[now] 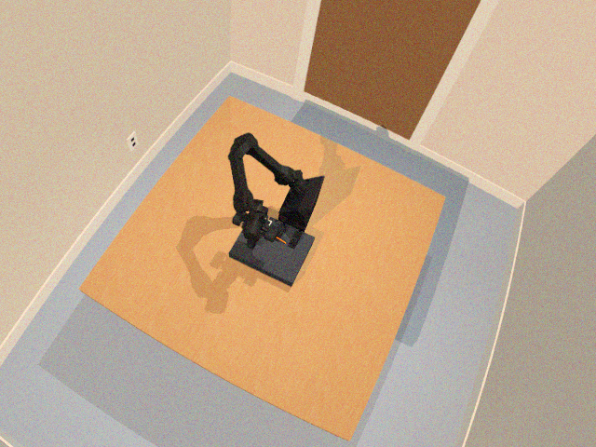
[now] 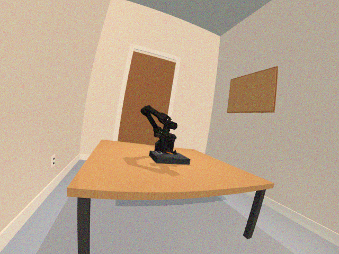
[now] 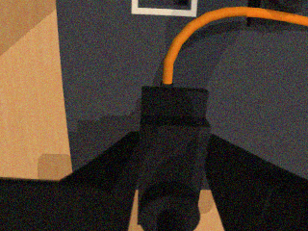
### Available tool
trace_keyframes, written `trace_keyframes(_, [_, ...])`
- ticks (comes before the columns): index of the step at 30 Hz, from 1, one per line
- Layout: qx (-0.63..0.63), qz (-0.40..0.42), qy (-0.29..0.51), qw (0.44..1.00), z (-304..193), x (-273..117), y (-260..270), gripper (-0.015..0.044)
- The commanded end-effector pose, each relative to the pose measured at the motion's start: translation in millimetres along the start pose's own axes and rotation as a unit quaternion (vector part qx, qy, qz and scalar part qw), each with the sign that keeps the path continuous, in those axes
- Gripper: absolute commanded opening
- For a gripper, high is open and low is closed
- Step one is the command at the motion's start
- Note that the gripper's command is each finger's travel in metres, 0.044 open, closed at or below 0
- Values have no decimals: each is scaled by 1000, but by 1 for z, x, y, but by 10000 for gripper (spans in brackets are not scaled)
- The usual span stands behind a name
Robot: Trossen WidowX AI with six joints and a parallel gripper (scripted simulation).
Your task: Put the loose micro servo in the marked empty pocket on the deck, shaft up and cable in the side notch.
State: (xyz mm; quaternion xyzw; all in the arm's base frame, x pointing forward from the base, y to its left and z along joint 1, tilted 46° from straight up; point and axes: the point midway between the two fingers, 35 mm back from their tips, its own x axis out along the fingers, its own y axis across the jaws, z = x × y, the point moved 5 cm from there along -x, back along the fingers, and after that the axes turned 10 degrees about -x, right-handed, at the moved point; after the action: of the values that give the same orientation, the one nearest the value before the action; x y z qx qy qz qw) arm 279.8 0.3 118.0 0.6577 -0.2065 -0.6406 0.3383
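Note:
My gripper [image 3: 171, 141] is shut on the black micro servo [image 3: 174, 108], which stands between the dark fingers in the wrist view. The servo's rounded end faces the camera; mounting ears are hard to make out. Its orange cable [image 3: 168, 60] [image 1: 280, 239] [image 2: 169, 152] leaves the far end and curves right in the wrist view. The servo is held above the dark deck [image 3: 101, 72] [image 1: 284, 269] [image 2: 175, 158], with wood showing beyond the deck's edge. The pocket's white outline [image 3: 165, 12] [image 1: 270, 223] is beyond the servo, partly cut off by the top of the wrist view. The side notch is not distinguishable.
A black upright panel [image 1: 302, 202] stands behind the deck, beside the arm. A dark block [image 1: 294, 238] sits on the deck near the cable. The deck rests on the wooden table [image 1: 313, 346] [image 2: 169, 186]; arm shadows fall across both.

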Motion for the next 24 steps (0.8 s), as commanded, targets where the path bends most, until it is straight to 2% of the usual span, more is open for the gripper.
trace_keyframes(1, [-7,2,0,1000,6,0,-1,0])
trace_keyframes(24, [-9,1,-2,1000,107,0,-17,0])
